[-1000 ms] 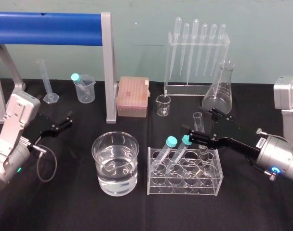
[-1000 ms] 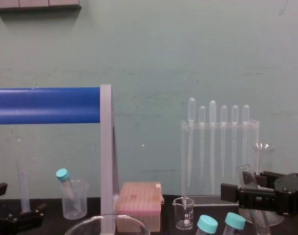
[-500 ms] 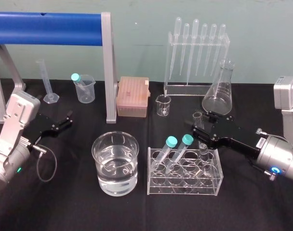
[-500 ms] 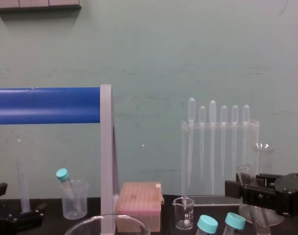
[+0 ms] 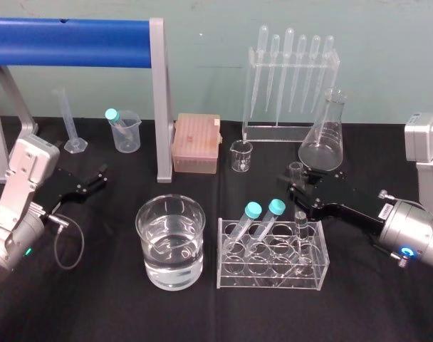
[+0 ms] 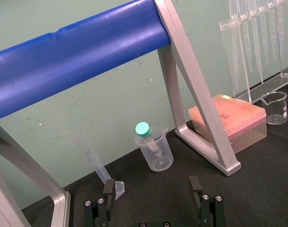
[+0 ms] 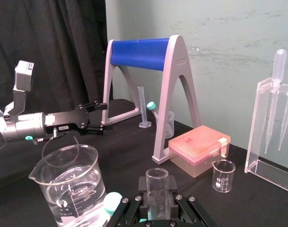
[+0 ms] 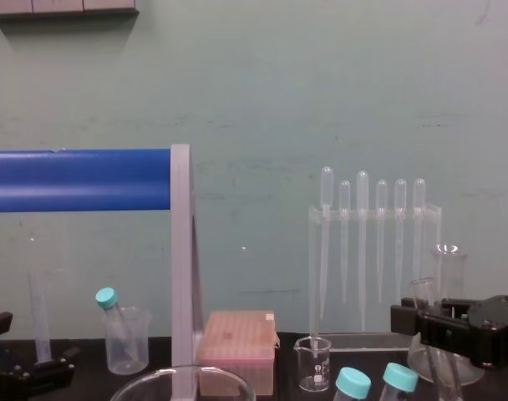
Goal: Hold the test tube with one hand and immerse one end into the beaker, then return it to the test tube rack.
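Black cloth [image 5: 95,299] | right hand [image 5: 296,190] grips slim glass test tube [image 5: 295,172] | in clear rack [image 5: 273,272]

Six pipettes [image 5: 289,64], three teal-capped tubes [image 5: 253,210], two small beakers [image 5: 241,157] — one large beaker [image 5: 170,246], one test tube [image 7: 157,185]

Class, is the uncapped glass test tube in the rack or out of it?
In the rack, leaning. The test tube's lower end sits in a cell; the right gripper is around its upper part. Left gripper rests aside.
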